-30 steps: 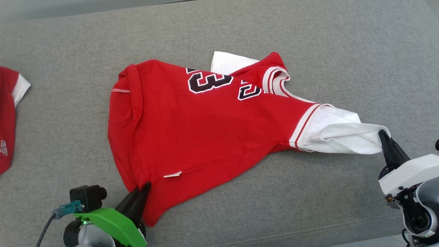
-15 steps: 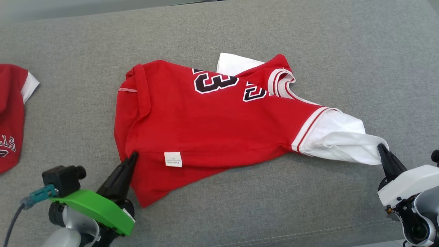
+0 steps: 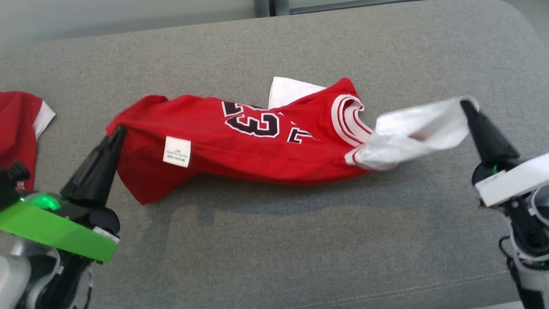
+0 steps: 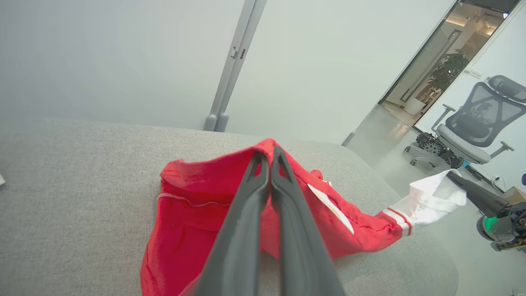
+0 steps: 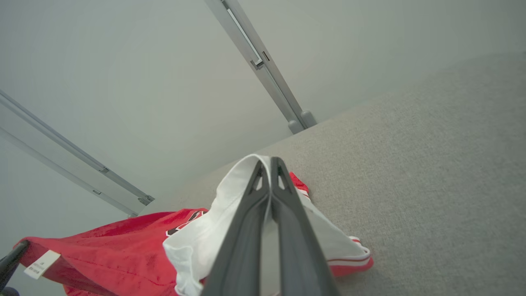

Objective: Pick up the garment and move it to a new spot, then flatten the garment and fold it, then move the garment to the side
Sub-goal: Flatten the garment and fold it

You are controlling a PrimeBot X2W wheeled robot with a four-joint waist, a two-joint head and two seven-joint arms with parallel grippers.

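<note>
The garment (image 3: 257,146) is a red jersey with white sleeves and black numerals, stretched and partly lifted over the grey cushion. My left gripper (image 3: 119,131) is shut on its red hem corner at the left, and the wrist view shows its tips pinching red cloth (image 4: 269,153). My right gripper (image 3: 465,104) is shut on the end of the white sleeve (image 3: 418,128) at the right, raised off the cushion; in the right wrist view the fingertips (image 5: 269,162) pinch white cloth. A white care label (image 3: 176,151) hangs on the red side.
Grey upholstered surface (image 3: 300,240) runs across the view, with its far edge near the top. A second red garment (image 3: 19,128) lies at the far left. An office chair (image 4: 478,127) and a doorway stand beyond the right end.
My left gripper closed on the red hem corner and rose to the left. My right gripper lifted the white sleeve. The jersey now hangs stretched between both, and the head camera has shifted.
</note>
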